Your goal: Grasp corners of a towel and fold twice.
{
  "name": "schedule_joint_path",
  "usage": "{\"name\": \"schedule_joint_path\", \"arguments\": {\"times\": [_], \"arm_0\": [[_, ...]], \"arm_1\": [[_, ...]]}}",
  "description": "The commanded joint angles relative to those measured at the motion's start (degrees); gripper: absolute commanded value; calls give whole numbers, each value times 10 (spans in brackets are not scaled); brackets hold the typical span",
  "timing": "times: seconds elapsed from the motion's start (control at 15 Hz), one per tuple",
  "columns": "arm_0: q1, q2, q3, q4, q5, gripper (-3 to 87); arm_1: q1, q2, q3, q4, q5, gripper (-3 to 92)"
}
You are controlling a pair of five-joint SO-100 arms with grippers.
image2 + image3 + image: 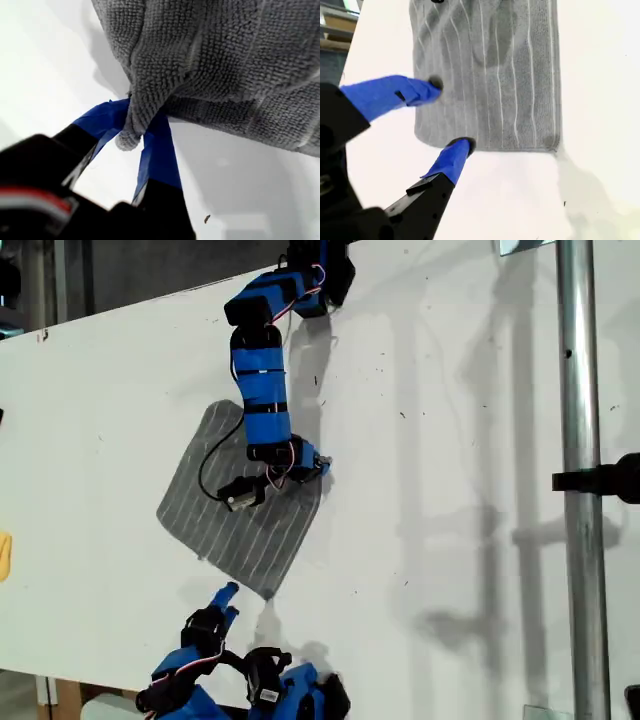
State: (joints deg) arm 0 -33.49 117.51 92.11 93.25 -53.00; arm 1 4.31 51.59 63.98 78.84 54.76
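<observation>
The grey striped towel (235, 515) lies on the white table (450, 440), near the middle-left of the exterior view. My first gripper (308, 466), on the arm reaching in from the exterior view's top, is shut on a corner (131, 131) of the towel; in the first wrist view the cloth is pinched between the blue fingers (159, 150) and lifted a little off the table. My second gripper (450, 115) is open, with its fingertips (422, 90) spread over the towel (510, 75) near one end. In the exterior view this second gripper (226, 592) sits by the towel's lower corner (266, 592).
A metal pole (582, 490) with a black clamp (605, 480) runs down the exterior view's right side. A yellow object (3, 555) shows at that view's left edge. The table's edge (120, 305) runs diagonally across the exterior view's top left.
</observation>
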Motion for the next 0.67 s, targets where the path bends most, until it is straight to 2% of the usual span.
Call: {"name": "schedule_joint_path", "arguments": {"times": [0.0, 0.13, 0.33, 0.6], "arm_0": [[-32, -2, -15, 9, 22, 306], [-50, -18, 63, -41, 38, 305], [-73, -62, 211, -190, 42, 300], [-74, -163, 270, -295, 24, 300]], "arm_1": [[-4, 29, 1, -4, -3, -2], [-6, 33, 1, -7, -2, -2], [-10, 39, 2, -8, -2, -2], [-11, 54, 11, -7, -1, -2]]}}
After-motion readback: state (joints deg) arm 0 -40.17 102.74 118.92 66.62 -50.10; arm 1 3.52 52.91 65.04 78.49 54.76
